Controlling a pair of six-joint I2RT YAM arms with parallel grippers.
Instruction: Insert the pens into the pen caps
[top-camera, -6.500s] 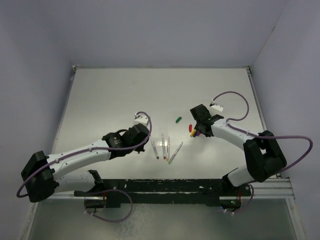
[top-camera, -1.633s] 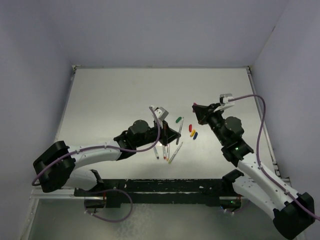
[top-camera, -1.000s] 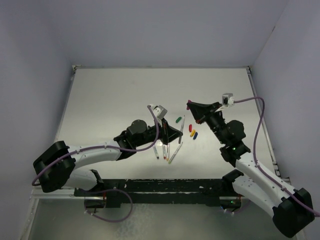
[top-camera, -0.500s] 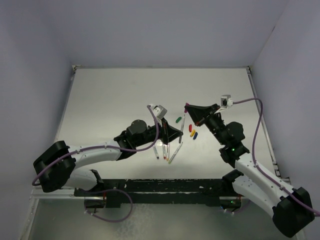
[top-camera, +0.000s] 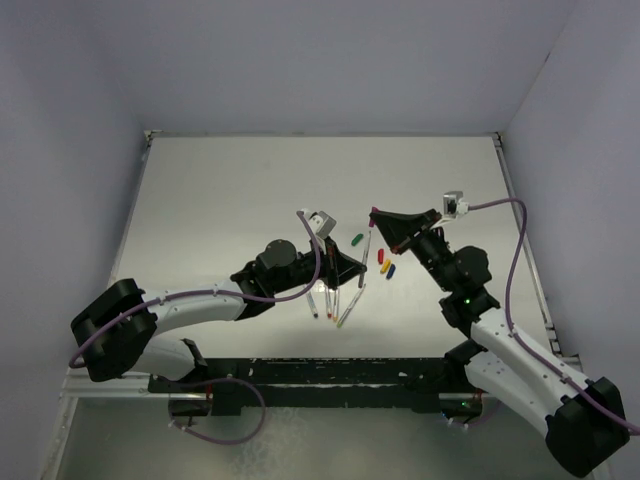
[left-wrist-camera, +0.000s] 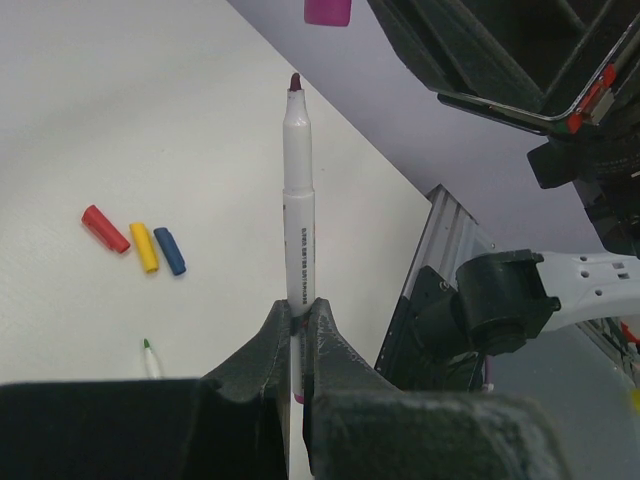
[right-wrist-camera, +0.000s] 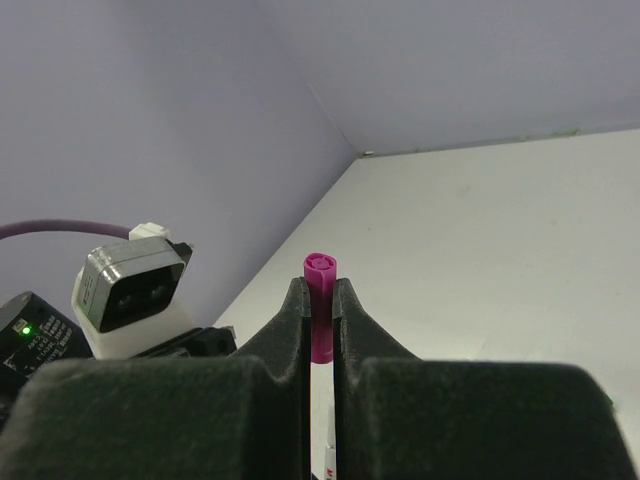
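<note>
left tool (left-wrist-camera: 298, 318) clenched on a pen (left-wrist-camera: 298, 190), its tip close to the purple cap (right-wrist-camera: 320, 272) pinched in the right tool (right-wrist-camera: 319, 292); red, yellow and blue caps (left-wrist-camera: 145, 246) lie on the surface (left-wrist-camera: 150, 110)

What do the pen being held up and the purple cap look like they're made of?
Pen: probably plastic, smooth pale barrel with a soft sheen and printed lettering; the dark tip may be felt. Purple cap: probably moulded plastic, opaque and slightly glossy, with a ringed end.
</note>
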